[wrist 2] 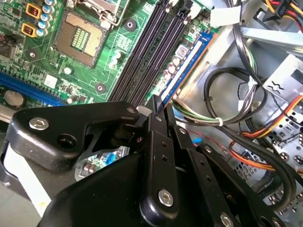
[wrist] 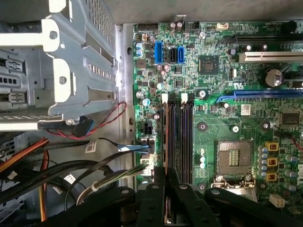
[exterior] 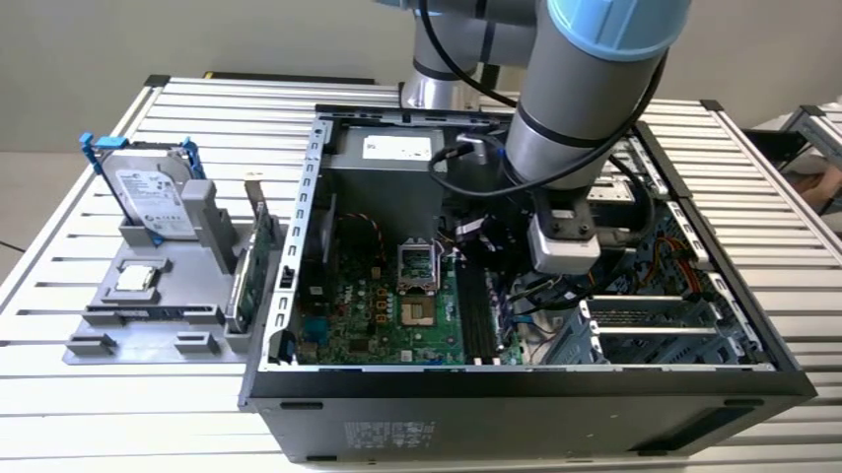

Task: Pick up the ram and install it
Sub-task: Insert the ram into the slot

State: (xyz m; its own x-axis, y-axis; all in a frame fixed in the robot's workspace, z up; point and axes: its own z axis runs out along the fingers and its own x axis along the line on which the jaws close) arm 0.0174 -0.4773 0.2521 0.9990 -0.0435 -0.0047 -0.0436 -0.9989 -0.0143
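1 ram [wrist: 166,142] above 4 slots [wrist: 182,137], pinched by 2 fingers [wrist: 158,189].

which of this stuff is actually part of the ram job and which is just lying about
Part of the job: ram, held in the gripper; black memory slots.
Lying about: hard drive; green card; cables; processor socket.

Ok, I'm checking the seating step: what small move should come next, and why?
Probably a gentle straight push down: the gripper is shut on the ram, which runs edge-on along the black memory slots, apparently over the outer one.
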